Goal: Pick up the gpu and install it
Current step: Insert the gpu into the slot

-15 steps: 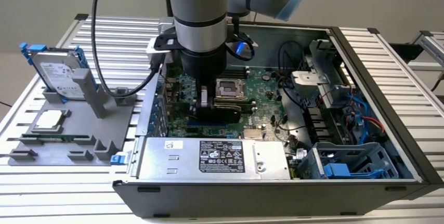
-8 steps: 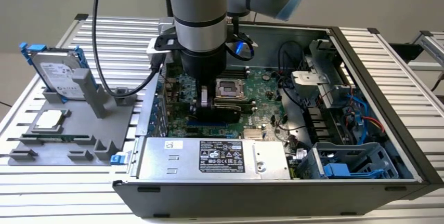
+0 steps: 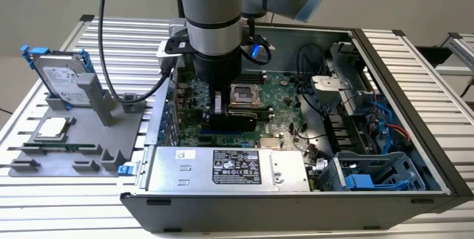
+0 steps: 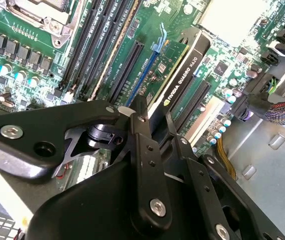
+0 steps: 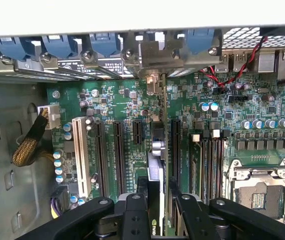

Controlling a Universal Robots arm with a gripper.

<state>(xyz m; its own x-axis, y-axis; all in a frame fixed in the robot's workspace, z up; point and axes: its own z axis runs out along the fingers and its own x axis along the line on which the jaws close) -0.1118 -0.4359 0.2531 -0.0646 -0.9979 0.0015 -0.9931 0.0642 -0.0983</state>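
The gpu (image 4: 182, 75) stands on edge over the motherboard's expansion slots, black shroud on one side and green board on the other. In the first wrist view I see the gpu (image 5: 155, 165) edge-on, with its silver bracket (image 5: 155, 62) up against the case's rear slot openings. My gripper (image 4: 156, 122) is shut on the card's near end, one black finger (image 5: 135, 210) on each side. In the exterior view the gripper (image 3: 220, 118) reaches down inside the open computer case, with the gpu (image 3: 241, 120) beneath it near the CPU socket (image 3: 245, 95). Whether the card sits fully in its slot I cannot tell.
The case (image 3: 414, 100) lies open with its walls all around the arm. A power supply (image 3: 222, 167) lies along the front, and a blue drive cage (image 3: 370, 172) with cables is at the exterior view's right. A grey fixture (image 3: 74, 139) outside holds a hard drive (image 3: 63, 78) and a square chip (image 3: 53, 128).
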